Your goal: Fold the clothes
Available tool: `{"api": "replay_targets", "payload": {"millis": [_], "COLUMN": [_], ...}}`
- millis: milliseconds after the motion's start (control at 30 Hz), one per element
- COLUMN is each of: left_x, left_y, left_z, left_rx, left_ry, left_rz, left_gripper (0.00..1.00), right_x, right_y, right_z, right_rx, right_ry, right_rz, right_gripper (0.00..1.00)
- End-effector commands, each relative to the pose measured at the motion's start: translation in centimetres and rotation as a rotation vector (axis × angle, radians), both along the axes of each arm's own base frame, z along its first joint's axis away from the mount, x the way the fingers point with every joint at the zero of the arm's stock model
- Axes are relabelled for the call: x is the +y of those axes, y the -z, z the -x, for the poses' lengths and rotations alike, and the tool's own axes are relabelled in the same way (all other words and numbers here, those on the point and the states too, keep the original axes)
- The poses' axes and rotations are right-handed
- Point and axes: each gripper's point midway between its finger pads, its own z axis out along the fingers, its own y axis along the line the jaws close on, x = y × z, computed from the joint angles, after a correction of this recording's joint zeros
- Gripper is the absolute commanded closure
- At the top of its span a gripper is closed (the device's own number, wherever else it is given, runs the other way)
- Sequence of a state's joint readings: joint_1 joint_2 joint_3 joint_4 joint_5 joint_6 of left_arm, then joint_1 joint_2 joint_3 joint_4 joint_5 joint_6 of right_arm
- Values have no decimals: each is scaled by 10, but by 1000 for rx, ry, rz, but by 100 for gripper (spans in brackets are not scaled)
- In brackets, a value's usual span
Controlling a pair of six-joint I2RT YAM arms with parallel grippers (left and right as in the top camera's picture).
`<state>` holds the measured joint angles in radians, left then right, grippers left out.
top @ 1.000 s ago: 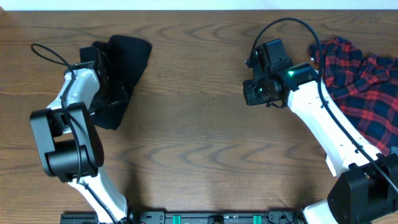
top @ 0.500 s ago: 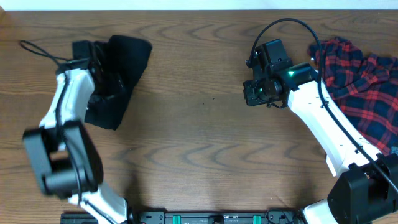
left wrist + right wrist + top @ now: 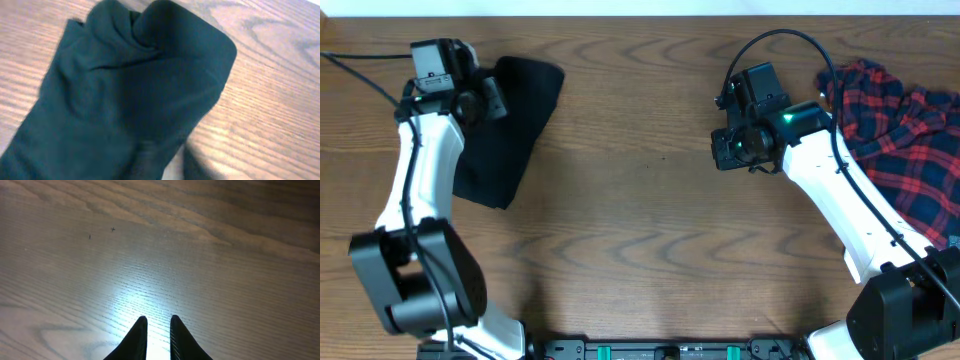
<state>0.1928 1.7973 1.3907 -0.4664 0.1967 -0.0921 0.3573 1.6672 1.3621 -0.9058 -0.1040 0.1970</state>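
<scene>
The clothes here are a black shirt (image 3: 510, 120), folded into a long bundle at the table's far left, and a red-and-navy plaid shirt (image 3: 900, 140) crumpled at the far right. In the left wrist view the black shirt (image 3: 130, 100) fills most of the picture, lying loose on the wood. My left gripper (image 3: 488, 100) hovers over the bundle's upper left edge. Its fingertips show blurred at the bottom of its own view, and it is shut with no cloth visibly held. My right gripper (image 3: 159, 320) hangs over bare wood left of the plaid shirt, fingertips almost together with nothing between them.
The wooden table (image 3: 640, 220) runs between the two garments. Its far edge meets a white strip at the top of the overhead view. Both arm bases stand at the near edge. A black cable (image 3: 780, 40) loops above the right arm.
My left arm has moved toward the table's far edge, still above the black shirt, and its gripper has gone from open to shut. The shirt stays on the table. The right arm has not moved.
</scene>
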Motion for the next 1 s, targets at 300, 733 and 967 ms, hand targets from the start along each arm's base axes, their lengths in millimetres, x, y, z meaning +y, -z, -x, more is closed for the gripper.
{"api": "replay_targets", "payload": {"millis": [300,733,967], "left_x": [-2,30,71], "left_y": [91,172,165], "left_z": [-10,-28,-48], "left_rx": [136,164,51], "left_ry": [29,-54,-143], "left_rz": [37,-96,-156], "left_gripper": [94,94,94], "right_x": [-1,-1,-2], "right_y": [-5,-4,-3], "right_z": [-2,2,3], "right_rx": [-12,9,12], "right_ry": [-4,8,11], "right_rz": [-5,-11,-11], "right_gripper": [85,85,85]}}
